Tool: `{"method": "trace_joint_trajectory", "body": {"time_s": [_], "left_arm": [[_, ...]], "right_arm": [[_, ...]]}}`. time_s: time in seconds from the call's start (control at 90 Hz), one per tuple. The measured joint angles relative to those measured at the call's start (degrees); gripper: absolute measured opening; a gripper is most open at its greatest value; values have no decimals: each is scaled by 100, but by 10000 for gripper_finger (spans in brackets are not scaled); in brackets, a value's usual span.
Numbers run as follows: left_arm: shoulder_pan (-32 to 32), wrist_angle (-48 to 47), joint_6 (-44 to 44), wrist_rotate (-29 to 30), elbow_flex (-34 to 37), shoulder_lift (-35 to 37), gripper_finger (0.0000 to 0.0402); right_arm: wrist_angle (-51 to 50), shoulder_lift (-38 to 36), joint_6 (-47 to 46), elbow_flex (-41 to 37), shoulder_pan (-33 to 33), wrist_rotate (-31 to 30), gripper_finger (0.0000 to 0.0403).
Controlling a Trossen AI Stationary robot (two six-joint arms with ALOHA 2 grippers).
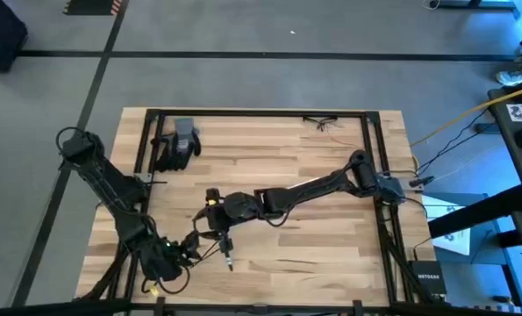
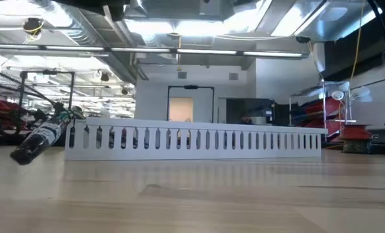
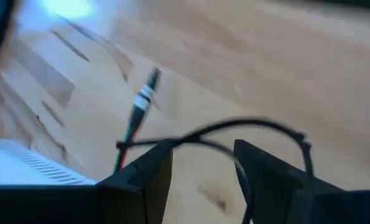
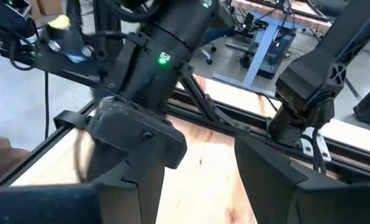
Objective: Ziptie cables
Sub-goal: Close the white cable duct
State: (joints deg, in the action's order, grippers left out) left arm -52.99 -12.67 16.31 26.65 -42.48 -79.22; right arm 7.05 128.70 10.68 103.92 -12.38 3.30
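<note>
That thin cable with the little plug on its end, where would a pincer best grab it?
Probably on the cable just behind its plug, coming from above: in the low view the plug tilts tip-down, so the strand behind it is lifted off the table. The open left pincer is beside it.

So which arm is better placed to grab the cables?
Left, probably: a thin dark cable crosses the open left claw, while the right claw, also open, holds none.
</note>
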Motion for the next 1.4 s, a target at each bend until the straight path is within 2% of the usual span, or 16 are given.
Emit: {"method": "trace_joint_trajectory", "body": {"time_s": [0.133,0.6,0.844,1.189,1.289,1.4], "left_arm": [[7,813,-882,52,-2,0,166],[23,2775,-954,94,-26,4,166],[20,3183,-964,32,-24,4,166],[17,3172,-973,27,-22,4,166],[25,3135,-830,23,-22,4,166],[29,3112,-603,92,-18,4,166]], "right_arm": [[-5,-55,3,0,8,33,186],[-152,-113,2,2,-7,36,186],[-131,-113,-7,0,-42,32,186],[-217,-113,-3,0,-51,20,186],[-866,-182,53,0,-47,-291,186],[-1733,-311,3,0,-38,-903,186]]}}
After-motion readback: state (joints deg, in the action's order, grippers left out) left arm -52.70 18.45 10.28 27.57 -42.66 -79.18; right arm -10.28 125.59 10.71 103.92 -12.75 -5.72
